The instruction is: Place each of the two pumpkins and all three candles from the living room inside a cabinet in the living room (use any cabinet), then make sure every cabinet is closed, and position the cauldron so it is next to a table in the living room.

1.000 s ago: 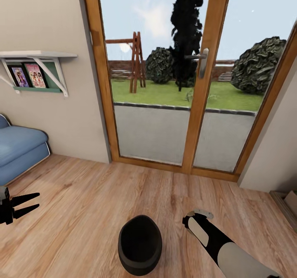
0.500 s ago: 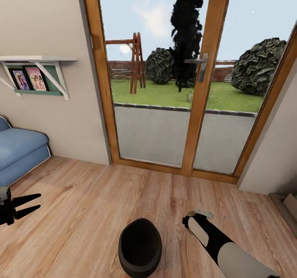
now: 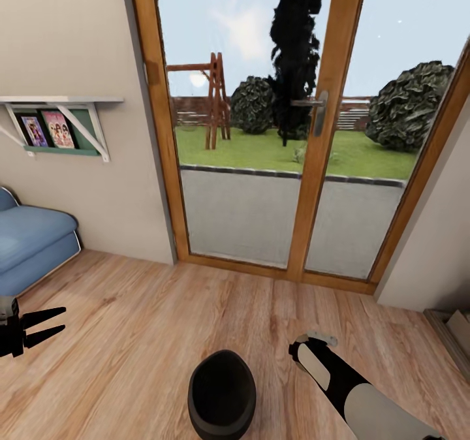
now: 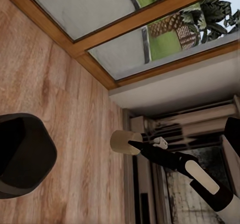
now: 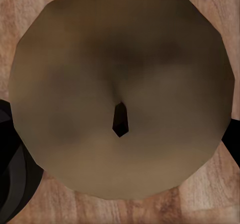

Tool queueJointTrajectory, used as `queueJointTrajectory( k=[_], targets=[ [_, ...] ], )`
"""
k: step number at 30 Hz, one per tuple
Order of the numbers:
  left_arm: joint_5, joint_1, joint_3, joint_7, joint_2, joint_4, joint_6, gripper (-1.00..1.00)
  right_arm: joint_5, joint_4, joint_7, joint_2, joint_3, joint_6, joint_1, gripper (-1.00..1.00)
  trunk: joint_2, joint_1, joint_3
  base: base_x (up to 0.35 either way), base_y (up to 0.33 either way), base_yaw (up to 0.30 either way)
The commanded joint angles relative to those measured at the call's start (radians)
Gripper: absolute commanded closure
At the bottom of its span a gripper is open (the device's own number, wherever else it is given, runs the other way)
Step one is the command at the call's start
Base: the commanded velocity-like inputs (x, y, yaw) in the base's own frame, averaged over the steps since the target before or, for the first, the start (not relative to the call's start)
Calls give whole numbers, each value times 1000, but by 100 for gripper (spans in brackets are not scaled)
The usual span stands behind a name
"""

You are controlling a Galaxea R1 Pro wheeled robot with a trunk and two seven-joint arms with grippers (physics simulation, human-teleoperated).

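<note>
Right wrist view: candle (image 5: 120,92) clamped in right gripper (image 4: 131,144).

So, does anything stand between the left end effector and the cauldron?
Nothing visible does. Only bare wood floor lies between the open left end effector and the cauldron. The right end effector, holding a candle, is on the cauldron's far side.

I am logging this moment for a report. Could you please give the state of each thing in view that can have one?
cauldron: upright on the wood floor, mouth up, not held.
candle: held at the right gripper's fingertips.
right gripper: shut on the candle.
left gripper: open, empty.
glass door: closed.
</note>
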Motion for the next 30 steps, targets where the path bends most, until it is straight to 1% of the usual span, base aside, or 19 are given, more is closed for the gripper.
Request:
queueJointTrajectory(
  k=[1, 30],
  targets=[
    [1, -1, 0, -2, 0, 1, 5, -100, -4, -2, -7, -1, 6, 6, -1, 100, 7, -4, 2, 0, 0, 0],
    [0, -1, -3, -2, 0, 1, 5, -100, -4, -2, -8, -1, 6, 6, -1, 100, 210, -115, 93, 0, 0, 0]
  ],
)
